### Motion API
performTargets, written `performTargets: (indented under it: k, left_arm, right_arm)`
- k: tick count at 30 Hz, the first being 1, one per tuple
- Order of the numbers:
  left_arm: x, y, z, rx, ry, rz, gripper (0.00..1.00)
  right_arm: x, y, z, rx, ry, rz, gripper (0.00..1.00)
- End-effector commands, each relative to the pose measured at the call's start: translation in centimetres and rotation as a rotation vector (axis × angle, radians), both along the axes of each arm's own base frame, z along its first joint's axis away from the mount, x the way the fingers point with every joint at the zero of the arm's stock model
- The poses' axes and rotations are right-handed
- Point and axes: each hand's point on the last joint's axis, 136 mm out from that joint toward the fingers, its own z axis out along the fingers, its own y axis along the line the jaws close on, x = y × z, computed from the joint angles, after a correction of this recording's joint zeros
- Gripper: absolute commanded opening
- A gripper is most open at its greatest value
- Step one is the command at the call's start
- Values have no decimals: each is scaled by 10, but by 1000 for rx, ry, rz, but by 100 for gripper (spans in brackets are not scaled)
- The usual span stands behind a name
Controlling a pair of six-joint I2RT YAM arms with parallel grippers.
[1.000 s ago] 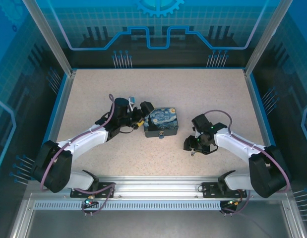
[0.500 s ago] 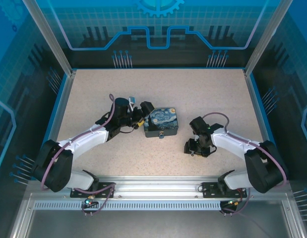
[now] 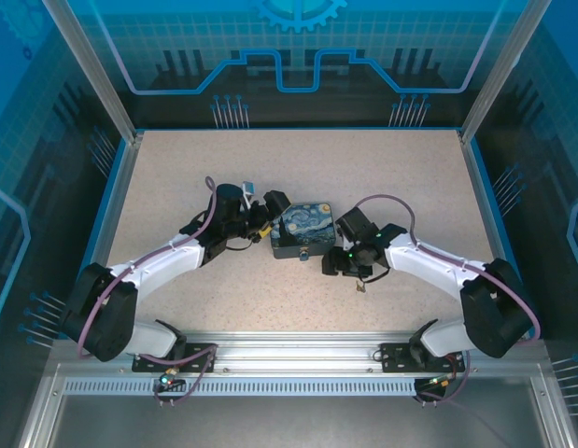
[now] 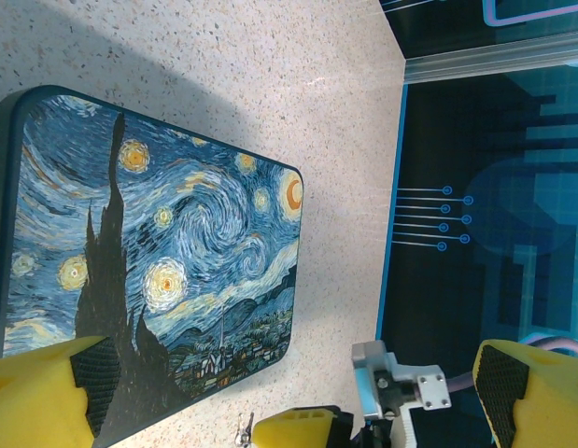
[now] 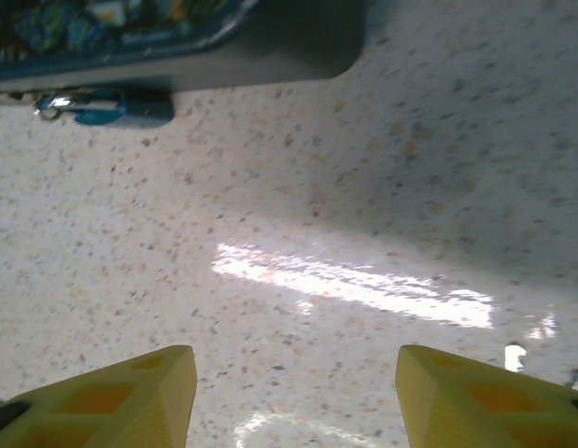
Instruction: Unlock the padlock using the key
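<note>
The padlock [image 5: 102, 107], blue-bodied with a silvery ring at its left end, lies on the table against the front edge of the night-sky box [image 3: 303, 230]; from above the padlock [image 3: 305, 254] is a small blue spot. My right gripper [image 3: 331, 266] hovers low just right of it, and in its wrist view the right gripper [image 5: 289, 392] is open over bare table. A tiny dark piece that looks like the key [image 3: 361, 287] lies on the table just in front of that gripper. My left gripper [image 3: 268, 213] stands wide open at the box's left end [image 4: 158, 261].
The speckled table [image 3: 195, 168] is ringed by blue walls and a metal frame [image 3: 111, 103]. In the left wrist view one yellow finger [image 4: 303, 427] of the right gripper sits by the box's corner, with a small silvery piece [image 4: 242, 431] beside it.
My right gripper has swung left across the table, from well right of the box to close beside the padlock. The left arm and the box have stayed put.
</note>
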Motion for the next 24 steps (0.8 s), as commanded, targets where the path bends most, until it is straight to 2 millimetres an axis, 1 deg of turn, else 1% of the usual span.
performTargets:
  k: [1,4,6,8,15,24]
  left_arm:
    - [-3,2,-4,17,-5,4,99]
    - [-3,2,-4,13,-4,5,99]
    - [-3,2,-5,11,-4,4,99]
    - [-3,2,-5,11,-3,4,99]
    - [-3,2,-6,9,-1,4,99]
    - [-4,3,-6,10,-3,8,99]
  right_arm:
    - [-13,-30,-11,-135,27,-16,59]
    - [-23,-50,-19,-228,65,-36,59]
    - [-27,-57,-22,-257,73,-34,57]
    - [-29,-60,-24,-269,75,-26,56]
    - [-23,-57,-29,-279,61,17,53]
    - [-17,-49,-36,-275,69,58,51]
